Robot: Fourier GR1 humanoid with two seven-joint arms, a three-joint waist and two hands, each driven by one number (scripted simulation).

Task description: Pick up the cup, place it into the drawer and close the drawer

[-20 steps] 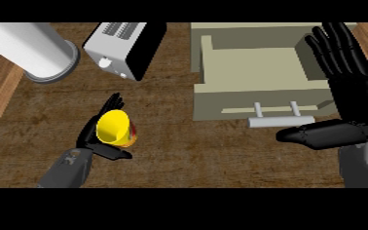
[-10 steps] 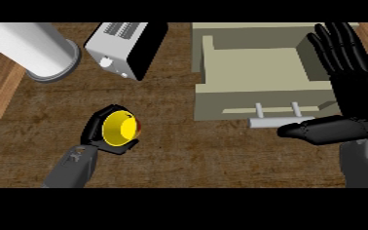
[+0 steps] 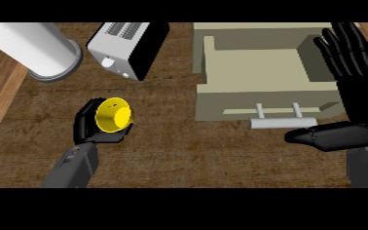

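Note:
A yellow cup (image 3: 114, 115) is held in my left hand (image 3: 95, 124), whose fingers curl round it at the left of the counter; the cup's mouth faces up toward me. The beige drawer (image 3: 260, 76) stands pulled open at the upper right, its inside bare, with a pale bar handle (image 3: 283, 122) on its front. My right hand (image 3: 349, 63) is open with straight fingers along the drawer's right side, and its thumb (image 3: 322, 135) lies just right of the handle.
A white toaster (image 3: 127, 47) stands at the back, left of the drawer. A large white cylinder (image 3: 37, 50) lies at the far left by the counter's wooden edge. Brown countertop spreads between the cup and the drawer.
My left hand has lifted the cup and carried it slightly up, tilting it so its mouth faces me. The right hand has barely moved.

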